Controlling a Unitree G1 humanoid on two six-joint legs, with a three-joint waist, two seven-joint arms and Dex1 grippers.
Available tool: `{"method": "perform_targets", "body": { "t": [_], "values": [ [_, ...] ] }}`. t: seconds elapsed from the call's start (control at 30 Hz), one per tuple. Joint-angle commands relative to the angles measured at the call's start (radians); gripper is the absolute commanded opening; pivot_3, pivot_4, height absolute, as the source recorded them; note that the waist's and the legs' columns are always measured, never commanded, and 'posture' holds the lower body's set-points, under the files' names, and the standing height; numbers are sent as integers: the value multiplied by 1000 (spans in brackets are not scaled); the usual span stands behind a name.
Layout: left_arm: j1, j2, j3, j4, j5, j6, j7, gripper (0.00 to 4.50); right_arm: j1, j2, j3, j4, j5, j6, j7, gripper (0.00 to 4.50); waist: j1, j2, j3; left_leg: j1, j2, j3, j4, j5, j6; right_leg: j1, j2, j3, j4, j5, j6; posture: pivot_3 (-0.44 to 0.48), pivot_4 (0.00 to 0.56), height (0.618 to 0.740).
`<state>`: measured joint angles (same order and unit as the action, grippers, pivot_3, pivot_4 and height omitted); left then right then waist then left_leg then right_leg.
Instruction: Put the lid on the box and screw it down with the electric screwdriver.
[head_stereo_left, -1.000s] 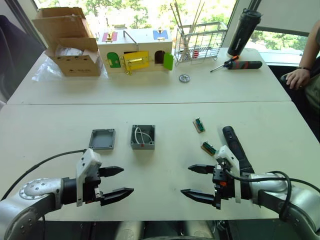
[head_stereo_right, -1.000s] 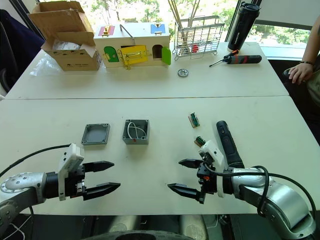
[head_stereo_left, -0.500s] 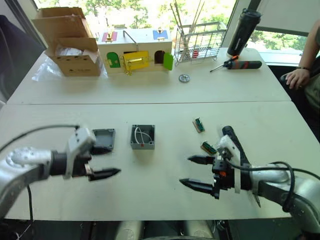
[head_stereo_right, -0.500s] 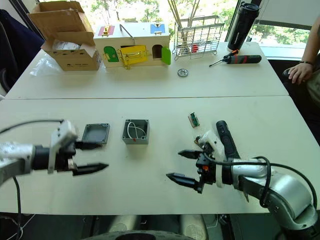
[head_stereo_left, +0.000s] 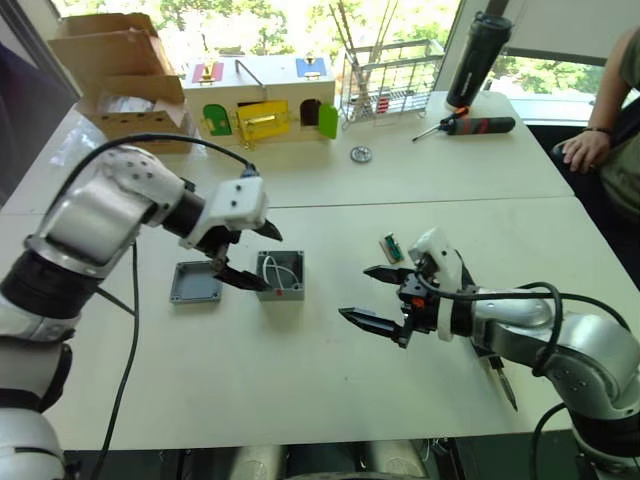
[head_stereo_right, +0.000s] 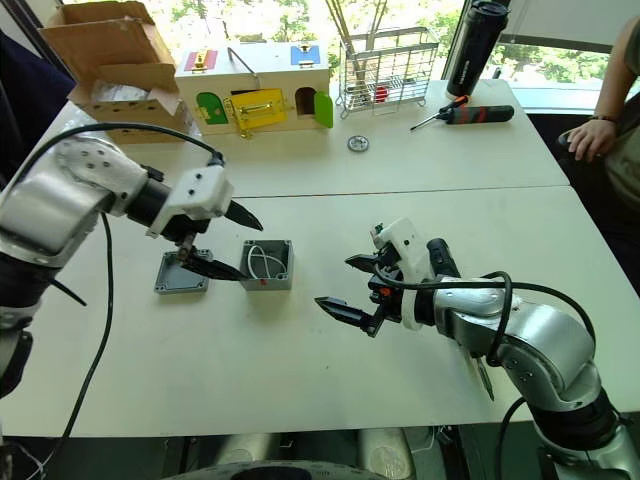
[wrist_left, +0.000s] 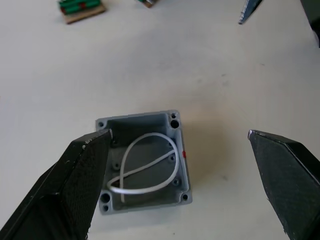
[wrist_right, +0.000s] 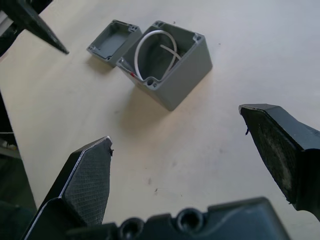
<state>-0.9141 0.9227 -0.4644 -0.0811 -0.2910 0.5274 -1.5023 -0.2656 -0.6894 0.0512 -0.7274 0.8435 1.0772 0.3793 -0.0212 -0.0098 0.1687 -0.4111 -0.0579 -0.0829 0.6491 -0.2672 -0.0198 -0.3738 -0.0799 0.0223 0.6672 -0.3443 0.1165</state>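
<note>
The grey box (head_stereo_left: 281, 276) stands open-topped on the white table, with a white wire loop inside. The flat grey lid (head_stereo_left: 196, 282) lies just left of it. My left gripper (head_stereo_left: 274, 263) hovers over the box's left side, open and empty, its fingers (wrist_left: 85, 175) spread wider than the box (wrist_left: 145, 160). My right gripper (head_stereo_left: 353, 292) is open and empty, a short way right of the box and pointing at it. The electric screwdriver lies under my right forearm, mostly hidden; its bit end (head_stereo_left: 505, 385) sticks out.
Small green circuit pieces (head_stereo_left: 391, 247) lie near my right gripper. At the far side stand a cardboard box (head_stereo_left: 115, 85), a wooden latch box (head_stereo_left: 258, 98), a wire rack (head_stereo_left: 388, 75), a black bottle (head_stereo_left: 470, 60), a hand screwdriver (head_stereo_left: 478, 125) and a metal disc (head_stereo_left: 361, 154). A person's hand (head_stereo_left: 575, 150) rests at far right.
My left arm has risen from the table's front edge and swung forward and right, so its gripper is now over the box. The right gripper edged towards the box. The camera shifted.
</note>
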Motion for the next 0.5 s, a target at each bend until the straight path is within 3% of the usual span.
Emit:
{"method": "perform_targets", "body": {
  "t": [0.03, 0.5],
  "values": [
    [-11, -32, -42, 31, 75, -80, -56, 4500, 23, 29, 27, -57, -33, -15, -37, 4485, 0, 0, 0, 0, 0, 0, 0, 0, 0, 0, 0, 0, 0, 0, 0, 0, 150, 740],
    [31, -114, -75, 137, 226, -180, -98, 4500, 64, 100, 40, -61, -131, -57, -91, 4485, 5, 0, 0, 0, 0, -1, 2, 0, 0, 0, 0, 0, 2, 0, 0, 0, 150, 740]
  ]
}}
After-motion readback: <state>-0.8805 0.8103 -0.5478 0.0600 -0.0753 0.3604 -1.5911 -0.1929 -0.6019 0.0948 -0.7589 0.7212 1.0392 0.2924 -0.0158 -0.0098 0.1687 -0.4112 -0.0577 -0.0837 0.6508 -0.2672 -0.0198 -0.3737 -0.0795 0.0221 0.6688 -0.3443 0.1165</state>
